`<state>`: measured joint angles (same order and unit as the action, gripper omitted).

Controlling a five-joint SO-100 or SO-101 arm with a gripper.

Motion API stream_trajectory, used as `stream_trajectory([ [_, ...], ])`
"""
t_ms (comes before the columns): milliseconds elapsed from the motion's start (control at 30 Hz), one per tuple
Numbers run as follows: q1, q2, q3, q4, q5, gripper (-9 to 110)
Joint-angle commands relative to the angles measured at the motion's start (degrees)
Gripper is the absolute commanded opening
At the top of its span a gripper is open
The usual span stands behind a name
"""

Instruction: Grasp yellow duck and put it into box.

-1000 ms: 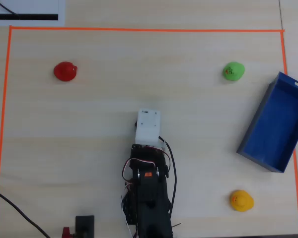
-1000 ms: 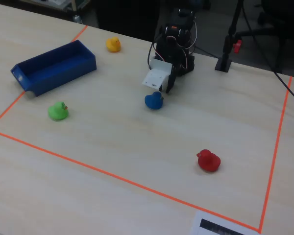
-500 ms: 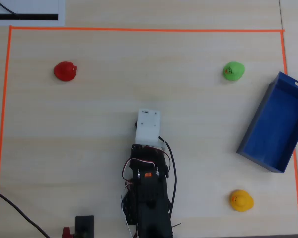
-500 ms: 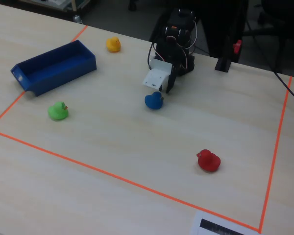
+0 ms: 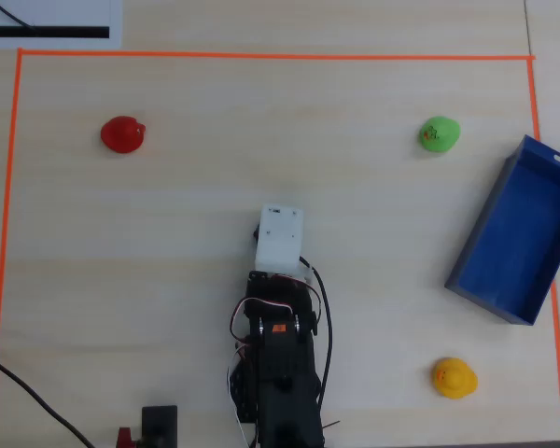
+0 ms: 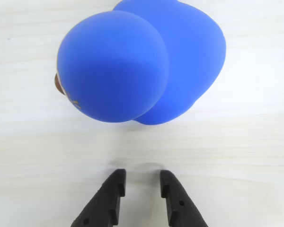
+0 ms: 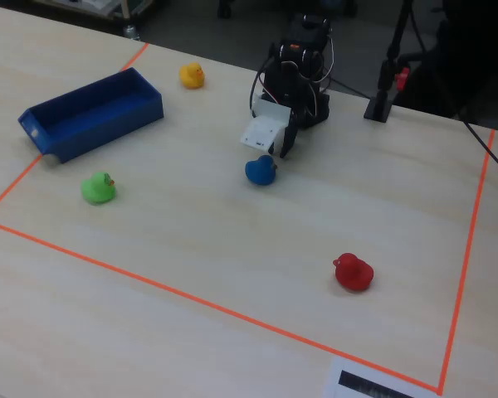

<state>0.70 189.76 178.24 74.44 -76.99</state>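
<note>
In the wrist view the black two-finger gripper point(image 6: 139, 177) stood slightly parted, a narrow strip of bare table showing between its tips; it held nothing and touched nothing. Just ahead of the tips, apart from them, sat a smooth rounded blue rubber duck point(image 6: 132, 66), filling the upper part of that view; in the fixed view the same blue duck point(image 7: 261, 171) lay directly under the arm's white wrist block point(image 7: 264, 130), and the overhead view hid it beneath that block point(image 5: 280, 238).

The small yellow-orange rubber duck point(image 5: 454, 377) rested on the pale wooden table point(image 5: 187, 215) well away from the gripper, to its right and nearer the arm's base in the overhead view; between it and the far edge lay the large dark-blue open-topped box point(image 5: 518, 233), tilted; the duck was outside it, near its nearer short end. A green rubber duck point(image 5: 439, 134) sat beyond the gripper to the right, a red rubber duck point(image 5: 123, 134) beyond it to the left; an orange tape line point(image 5: 261, 56) framed them all.
</note>
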Motion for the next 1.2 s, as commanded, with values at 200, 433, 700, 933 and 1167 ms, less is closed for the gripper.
stream_trajectory([
  [200,-0.26,0.0,0.0,0.97,0.09,7],
  [433,-0.18,0.0,0.0,1.05,0.09,0],
  [700,8.7,-0.18,-3.43,-6.33,-0.53,0],
  [933,14.06,-3.69,-20.39,-6.68,-0.44,0],
  [1167,18.37,-29.97,-52.03,-8.88,4.83,0],
])
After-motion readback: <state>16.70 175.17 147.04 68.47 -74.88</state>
